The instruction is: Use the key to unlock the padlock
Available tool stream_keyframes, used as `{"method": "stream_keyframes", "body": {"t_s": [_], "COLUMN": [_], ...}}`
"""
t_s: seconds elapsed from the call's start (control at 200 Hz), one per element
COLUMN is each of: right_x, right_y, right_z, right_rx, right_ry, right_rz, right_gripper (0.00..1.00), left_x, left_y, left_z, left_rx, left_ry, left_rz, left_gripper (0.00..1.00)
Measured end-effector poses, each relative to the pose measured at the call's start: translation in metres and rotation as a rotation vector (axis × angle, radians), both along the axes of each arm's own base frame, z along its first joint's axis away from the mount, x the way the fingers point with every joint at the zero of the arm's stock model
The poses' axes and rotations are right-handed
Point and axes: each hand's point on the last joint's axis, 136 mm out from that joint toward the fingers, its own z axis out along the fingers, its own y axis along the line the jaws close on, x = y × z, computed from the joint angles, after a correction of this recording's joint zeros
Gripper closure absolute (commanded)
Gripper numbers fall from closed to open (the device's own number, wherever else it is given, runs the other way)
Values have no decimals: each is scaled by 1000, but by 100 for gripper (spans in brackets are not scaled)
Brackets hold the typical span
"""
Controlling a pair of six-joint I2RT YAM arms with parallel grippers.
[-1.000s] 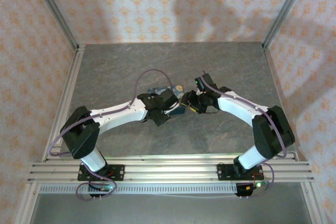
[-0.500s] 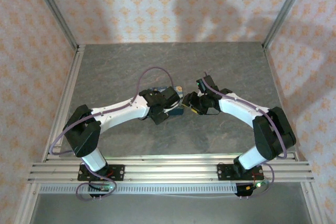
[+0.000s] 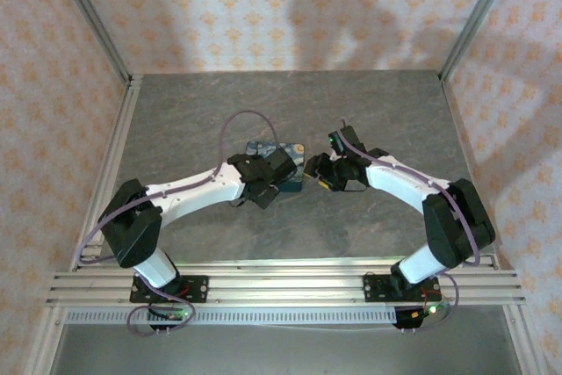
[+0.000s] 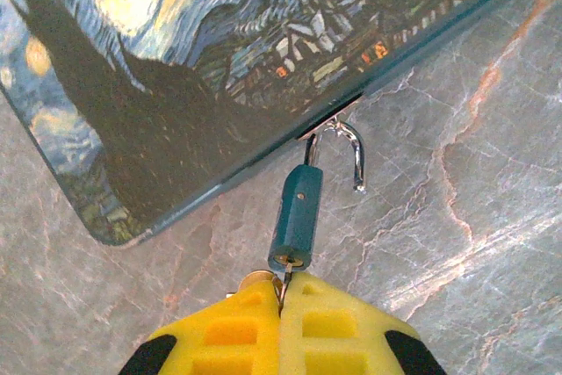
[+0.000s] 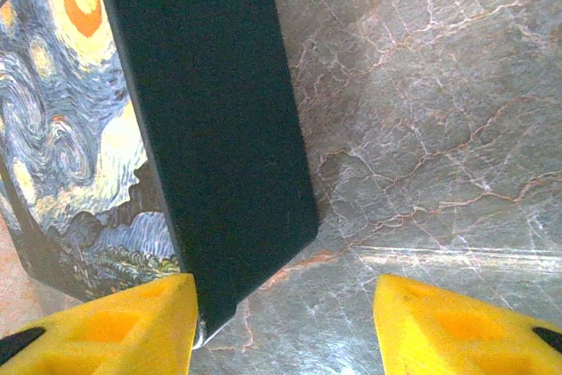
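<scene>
Left wrist view, near edge: left gripper (image 4: 283, 294) is closed, its yellow pads (image 4: 233, 327) pressed face to face. The key (image 4: 284, 275) is pinched in their seam. Only a sliver of metal shows, running up into the lower end of the padlock (image 4: 296, 212).

- Padlock: a small teal body, leaning a little right. Cannot tell whether it rests on the bench (image 4: 457, 217) or hangs just over it.
- Shackle (image 4: 344, 142): silver, at the padlock's far end. One leg sits in the body; the other ends free, its tip clear of the body. Its bend meets the lower edge of the box (image 4: 176, 59).
- Box: printed with a starry-night painting, and takes up the far left of the view.

Right wrist view: right gripper (image 5: 281, 331) stands wide with nothing clamped. The pad on the picture's left sits just beside the box's near corner; contact cannot be judged. The other pad is well apart from the box, with bare bench between. The box shows one plain dark-blue side and the painted face.

Top external view: left arm (image 3: 189, 191) and right arm (image 3: 404, 180) rise from the near rail (image 3: 281, 283) and bend inward, wrists close together at mid-bench. The box lies just beyond the left wrist, with the right gripper just to its right.
</scene>
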Motion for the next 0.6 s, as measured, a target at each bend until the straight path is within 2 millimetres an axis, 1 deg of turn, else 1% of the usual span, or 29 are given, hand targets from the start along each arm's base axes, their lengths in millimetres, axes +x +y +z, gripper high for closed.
{"method": "stream_keyframes", "body": {"t_s": [0.24, 0.425, 0.53, 0.6], "right_x": [2, -5, -3, 2], "right_y": [3, 0, 0, 1], "right_z": [0, -11, -9, -4], "right_rx": [21, 25, 23, 22], "right_ry": [-9, 16, 9, -7], "right_rz": [-6, -20, -22, -27], "right_gripper": [47, 47, 47, 47], "left_x": [2, -4, -6, -6], "left_y": [4, 20, 26, 32], "left_z": [-1, -5, -5, -9], "left_rx": [-36, -65, -109, -134], "left_ry": [-29, -84, -112, -122], "left_rz": [115, 196, 240, 273], "left_gripper": [100, 100, 100, 100]}}
